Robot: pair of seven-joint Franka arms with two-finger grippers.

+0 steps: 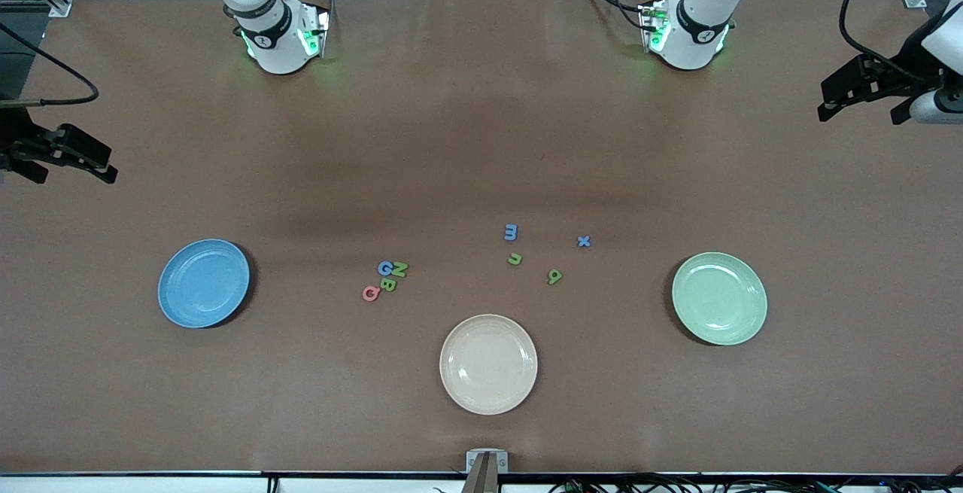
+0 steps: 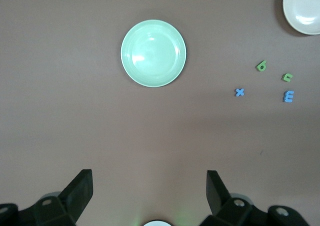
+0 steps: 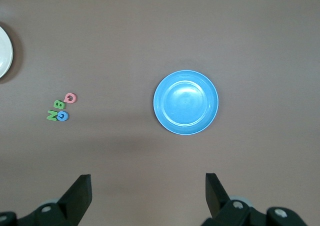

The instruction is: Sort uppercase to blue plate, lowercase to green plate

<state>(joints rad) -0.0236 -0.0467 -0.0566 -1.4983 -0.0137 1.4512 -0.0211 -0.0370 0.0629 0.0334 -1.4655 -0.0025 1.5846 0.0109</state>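
Right end effector [image 1: 75, 158] hangs in the air over the bare tabletop [image 1: 451, 139] at the right arm's end, fingers spread wide, nothing between them; the arm waits.

Blue plate [image 1: 204, 283] lies flat on the tabletop toward the right arm's end, nothing on it. In the right wrist view it [image 3: 186, 102] shows whole, well apart from the finger pads [image 3: 80, 191].

Uppercase cluster sits between the blue plate and the cream plate [image 1: 488, 363], all four letters packed close: blue G [image 1: 385, 268] touching green N [image 1: 399, 269], green B [image 1: 388, 284] just beside them and nearer the front camera, pink-red Q [image 1: 371, 293] nearest of the four.

Cream plate lies nearest the front camera, mid-table, nothing on it.

Lowercase letters lie loosely scattered, none touching: blue m [image 1: 511, 232] farthest from the front camera, green n [image 1: 515, 258] just nearer than it, green q-like letter [image 1: 554, 276] nearest the front camera, blue x [image 1: 584, 241] closest to the left arm's end.

Green plate [image 1: 719, 298] lies flat toward the left arm's end, nothing on it.

Left end effector [image 1: 865, 94] hangs over the tabletop's edge at the left arm's end, fingers wide apart and holding nothing; that arm waits too.
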